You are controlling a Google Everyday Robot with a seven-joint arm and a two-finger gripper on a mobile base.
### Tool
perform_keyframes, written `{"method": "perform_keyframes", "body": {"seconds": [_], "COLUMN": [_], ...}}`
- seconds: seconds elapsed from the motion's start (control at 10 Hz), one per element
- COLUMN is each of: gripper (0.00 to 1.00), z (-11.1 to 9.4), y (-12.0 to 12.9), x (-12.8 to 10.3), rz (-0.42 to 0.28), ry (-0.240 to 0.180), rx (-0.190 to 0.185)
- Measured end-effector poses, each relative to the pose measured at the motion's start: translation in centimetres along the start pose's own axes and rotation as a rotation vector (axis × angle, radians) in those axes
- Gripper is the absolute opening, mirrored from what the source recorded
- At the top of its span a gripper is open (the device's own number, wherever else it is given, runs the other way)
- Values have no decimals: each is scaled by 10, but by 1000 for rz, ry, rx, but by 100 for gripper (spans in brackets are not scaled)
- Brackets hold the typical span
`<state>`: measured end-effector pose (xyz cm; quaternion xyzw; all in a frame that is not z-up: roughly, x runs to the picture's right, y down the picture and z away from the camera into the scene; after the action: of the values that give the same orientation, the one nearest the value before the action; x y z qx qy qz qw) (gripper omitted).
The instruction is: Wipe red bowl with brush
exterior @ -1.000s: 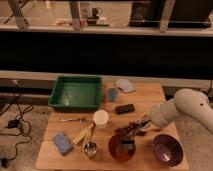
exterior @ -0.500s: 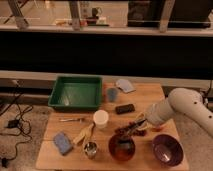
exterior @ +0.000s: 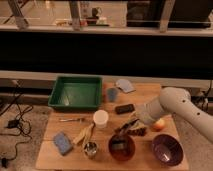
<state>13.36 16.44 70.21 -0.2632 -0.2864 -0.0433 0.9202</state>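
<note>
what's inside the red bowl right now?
A dark chunky object, apparently the brush, lies inside the red bowl. The gripper is just above its far rim. The bowl floor beneath the brush is covered; whether the gripper grasps the brush cannot be told.

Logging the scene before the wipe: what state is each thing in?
Red bowl: upright, brush inside.
Purple bowl: upright, empty.
Green tray: empty.
White cup: upright.
Gripper: low over red bowl's far rim.

Hand [exterior: 128,128] over the red bowl [exterior: 129,152] far rim, brush [exterior: 118,145] inside it, purple bowl [exterior: 166,149] just beside, wooden table [exterior: 72,158]
</note>
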Motion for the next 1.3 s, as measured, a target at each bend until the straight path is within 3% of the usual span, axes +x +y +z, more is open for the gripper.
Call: {"method": "perform_keyframes", "body": {"seconds": [1.3], "gripper": [10], "z": [-24], "y": [42], "x": [-13], "rz": [-12], "ry": [11], "rx": [-20]}}
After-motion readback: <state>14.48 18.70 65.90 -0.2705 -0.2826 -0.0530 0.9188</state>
